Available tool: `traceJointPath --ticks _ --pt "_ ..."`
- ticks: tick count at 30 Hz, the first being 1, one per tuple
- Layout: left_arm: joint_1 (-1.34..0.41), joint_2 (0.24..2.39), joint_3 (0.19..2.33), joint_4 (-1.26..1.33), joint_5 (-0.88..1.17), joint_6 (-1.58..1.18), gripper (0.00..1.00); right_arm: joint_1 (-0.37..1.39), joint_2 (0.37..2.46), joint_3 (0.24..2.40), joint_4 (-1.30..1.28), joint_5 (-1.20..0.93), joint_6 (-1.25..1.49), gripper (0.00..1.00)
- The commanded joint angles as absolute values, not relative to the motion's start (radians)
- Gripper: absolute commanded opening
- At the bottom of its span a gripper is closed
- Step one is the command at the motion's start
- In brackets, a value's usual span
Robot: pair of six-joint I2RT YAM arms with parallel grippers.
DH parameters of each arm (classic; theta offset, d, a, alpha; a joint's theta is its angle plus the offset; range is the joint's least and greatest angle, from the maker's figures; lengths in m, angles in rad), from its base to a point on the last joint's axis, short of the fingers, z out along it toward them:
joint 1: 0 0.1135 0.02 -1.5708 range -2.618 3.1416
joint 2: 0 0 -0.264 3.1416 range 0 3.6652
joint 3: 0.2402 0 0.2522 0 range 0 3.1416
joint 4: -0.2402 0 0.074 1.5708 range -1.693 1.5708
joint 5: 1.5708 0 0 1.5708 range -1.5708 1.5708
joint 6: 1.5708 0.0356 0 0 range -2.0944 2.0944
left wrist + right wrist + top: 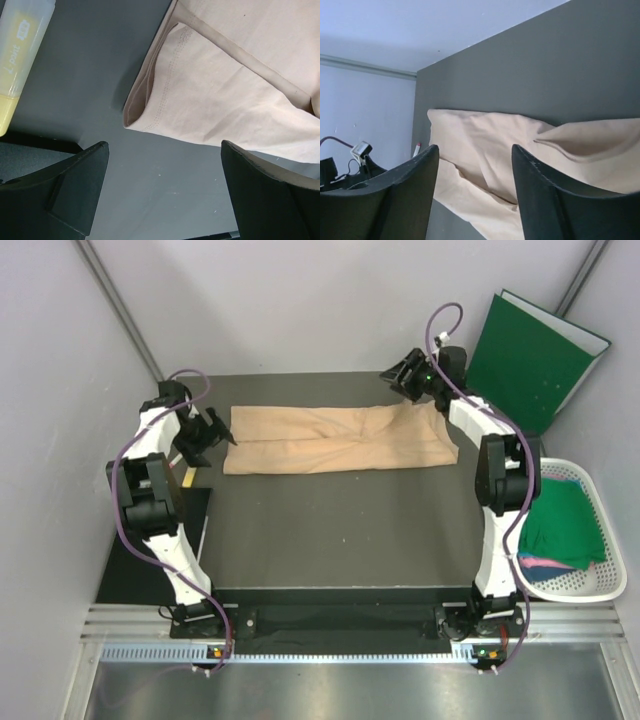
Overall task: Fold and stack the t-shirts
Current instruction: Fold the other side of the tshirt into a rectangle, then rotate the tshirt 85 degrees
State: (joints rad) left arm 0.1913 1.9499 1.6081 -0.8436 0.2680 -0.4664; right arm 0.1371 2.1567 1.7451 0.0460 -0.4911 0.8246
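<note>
Beside the peach t-shirt's (330, 440) left end: left tool (213, 430), wide, empty. Over its right end: right tool (408, 375), parted, empty. Cloth folded into a long strip.

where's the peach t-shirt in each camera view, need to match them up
top external: peach t-shirt lies as a long folded strip across the far middle.
left wrist: peach t-shirt fills the upper right, a stitched folded end pointing toward the centre.
right wrist: peach t-shirt runs from lower middle to the right edge.
shared landmark: the dark table top under it in all three.
</note>
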Motion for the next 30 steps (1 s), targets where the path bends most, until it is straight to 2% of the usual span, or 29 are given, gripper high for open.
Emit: traceJointPath --ticks 1,3,5,8,12,16,22,30 --pt "0.192 1.917 1.605 -0.785 0.293 -0.445 0.98 0.150 2.054 1.631 0.147 -0.502 0.822 0.65" --pt "0.192 1.924 1.618 -0.769 0.299 -0.446 0.98 0.150 1.964 1.538 0.094 -0.486 0.778 0.68" --pt "0.192 1.942 1.637 -0.746 0.305 -0.452 0.98 0.150 1.893 1.459 0.033 -0.445 0.767 0.86" --pt "0.190 1.996 1.690 -0.723 0.311 -0.469 0.97 0.150 1.737 1.268 -0.054 -0.391 0.761 1.00" --pt "0.189 2.106 1.819 -0.695 0.324 -0.491 0.94 0.146 1.489 0.996 -0.078 -0.321 0.834 1.00" --pt "0.192 2.242 1.936 -0.710 0.321 -0.494 0.93 0.146 1.394 0.865 -0.081 -0.313 0.922 1.00" --pt "0.190 2.347 2.042 -0.699 0.362 -0.499 0.93 0.144 1.437 0.762 -0.017 -0.310 1.018 1.00" --pt "0.179 2.420 2.114 -0.701 0.368 -0.499 0.92 0.150 1.611 0.787 0.094 -0.311 1.143 0.98"
